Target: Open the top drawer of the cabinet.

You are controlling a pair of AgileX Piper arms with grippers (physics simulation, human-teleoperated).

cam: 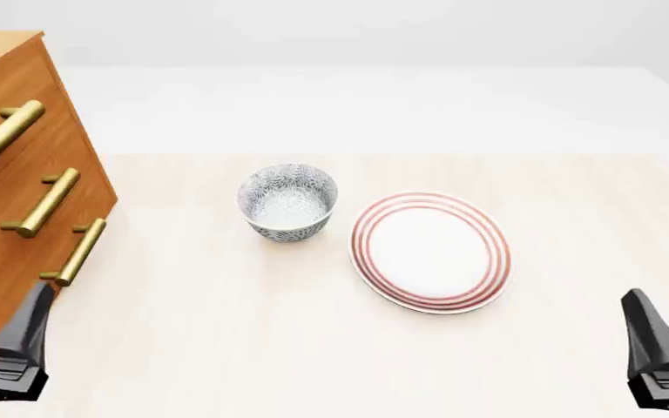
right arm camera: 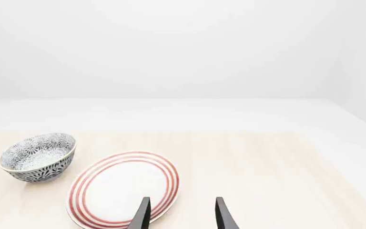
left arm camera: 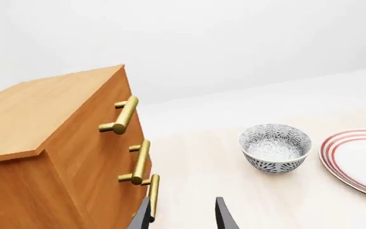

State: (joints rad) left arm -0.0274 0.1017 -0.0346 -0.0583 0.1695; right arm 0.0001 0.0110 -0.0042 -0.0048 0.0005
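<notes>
Cabinet (cam: 27, 174) stands at the left edge of the front view, cut off by the frame, its drawer fronts facing right and toward the camera side. Top drawer (cam: 21, 96) sits uppermost of three, flush with the cabinet face and judged fully closed; its handle (cam: 3, 133) is a brass bar standing off the front, long axis running diagonally from upper right to lower left in that view. In the left wrist view the same handle (left arm camera: 122, 116) lies in the upper left quadrant, tilted, with the two lower handles below it. Left gripper (cam: 18, 344) hangs at the lower left corner of the front view, near the cabinet's bottom drawer, released and empty; the left wrist view shows its fingers (left arm camera: 224, 214) parted with nothing between them. Right gripper (cam: 658, 353) rests at the lower right corner, well apart from the cabinet, also parted and empty. Bowl (cam: 288, 200) and plate (cam: 430, 251) sit mid-table, just beside each other, clear of the cabinet. Assessment: the approach step is in hand and no grasp has been made. The next move calls for the left gripper to rise to the top handle, turn its jaws across the bar's long axis, clamp, then pull straight out from the drawer front.
</notes>
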